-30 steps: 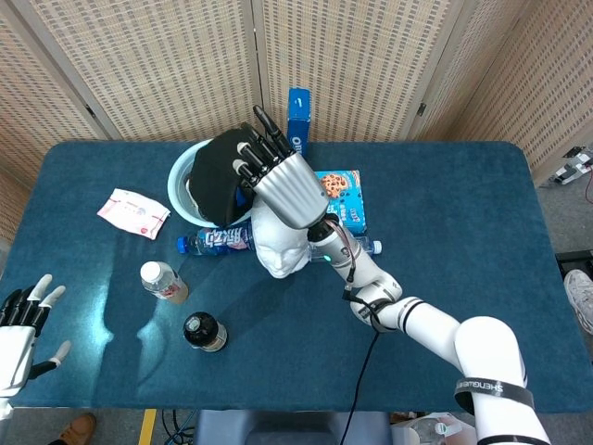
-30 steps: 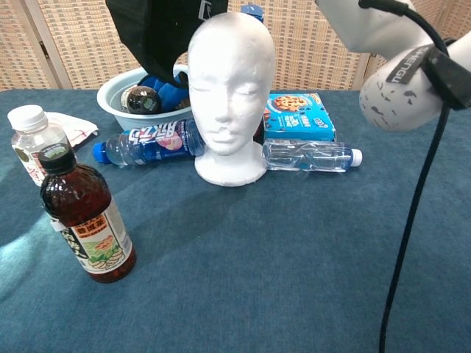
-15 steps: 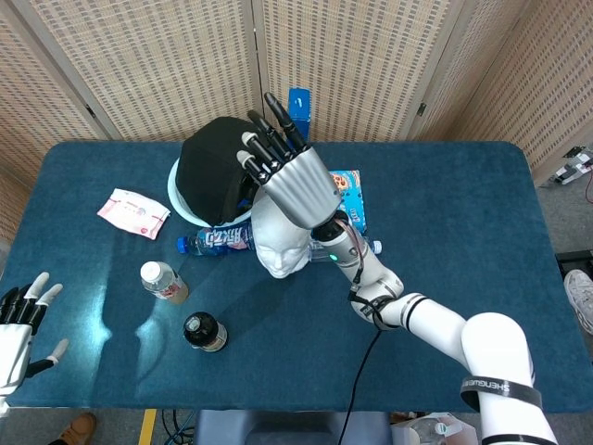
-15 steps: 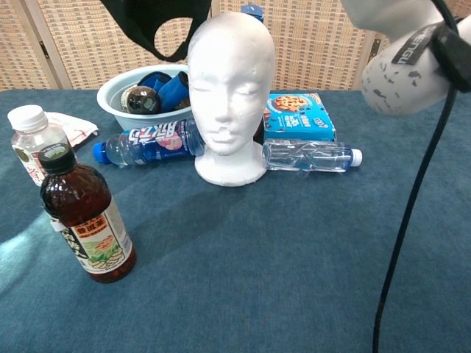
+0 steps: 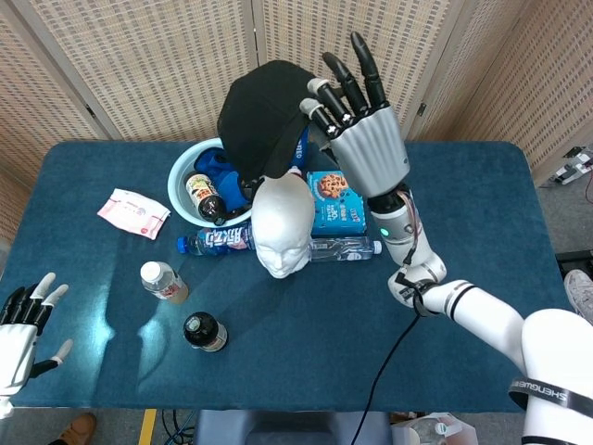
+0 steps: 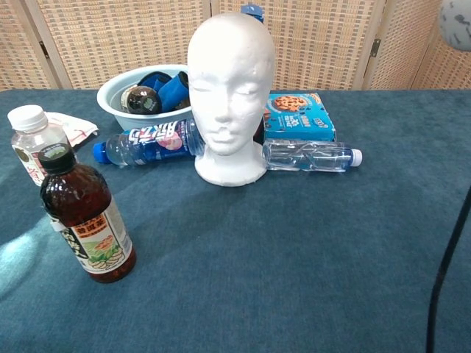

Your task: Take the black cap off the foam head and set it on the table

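Black cap (image 5: pixel 262 120): off the foam head (image 5: pixel 281 225), held aloft above and behind it, over the bowl (image 5: pixel 178 181). Right hand (image 5: pixel 361 139) pinches its edge with thumb and lower fingers (image 5: pixel 313 104); the rest are spread upward. Judged light, soft fabric that sags from the pinch; the stiffer brim would give a firmer hold. Head bare in chest view. Left hand (image 5: pixel 20 324) open, empty, at the near left edge. Cap not yet on the surface (image 5: pixel 463 213).
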Robot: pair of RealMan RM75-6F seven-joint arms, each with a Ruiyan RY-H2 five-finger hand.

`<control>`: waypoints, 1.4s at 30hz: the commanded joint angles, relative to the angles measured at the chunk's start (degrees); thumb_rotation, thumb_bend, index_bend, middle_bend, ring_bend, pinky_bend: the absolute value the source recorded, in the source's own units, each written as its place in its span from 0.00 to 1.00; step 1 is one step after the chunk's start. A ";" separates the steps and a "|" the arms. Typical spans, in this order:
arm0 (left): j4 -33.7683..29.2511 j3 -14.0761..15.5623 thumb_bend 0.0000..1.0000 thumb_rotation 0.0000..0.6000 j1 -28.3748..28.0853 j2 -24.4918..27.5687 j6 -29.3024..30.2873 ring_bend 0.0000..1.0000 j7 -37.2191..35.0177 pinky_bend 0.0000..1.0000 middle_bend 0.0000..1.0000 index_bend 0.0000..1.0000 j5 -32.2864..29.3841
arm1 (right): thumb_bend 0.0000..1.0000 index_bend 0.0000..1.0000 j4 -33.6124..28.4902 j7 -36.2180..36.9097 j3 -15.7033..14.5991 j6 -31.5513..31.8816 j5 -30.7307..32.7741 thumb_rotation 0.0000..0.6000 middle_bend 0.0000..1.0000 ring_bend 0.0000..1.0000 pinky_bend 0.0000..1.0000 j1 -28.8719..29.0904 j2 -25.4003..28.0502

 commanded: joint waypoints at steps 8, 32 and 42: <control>-0.14 0.39 0.24 1.00 0.08 -0.05 0.17 0.00 -0.10 0.00 0.00 0.13 0.63 | 0.50 0.82 -3.48 2.30 -4.00 -0.06 2.34 1.00 0.44 0.21 0.00 -8.19 5.14; -0.10 0.69 0.24 1.00 0.60 -0.17 0.35 0.00 0.19 0.00 0.00 0.13 0.01 | 0.49 0.82 9.47 9.30 -10.33 -0.55 3.42 1.00 0.45 0.21 0.00 -15.08 -4.72; 0.17 0.82 0.24 1.00 0.41 -0.40 -0.22 0.00 -0.39 0.00 0.00 0.13 0.05 | 0.50 0.82 18.97 14.85 -10.95 -2.78 5.03 1.00 0.46 0.21 0.00 -15.42 -11.10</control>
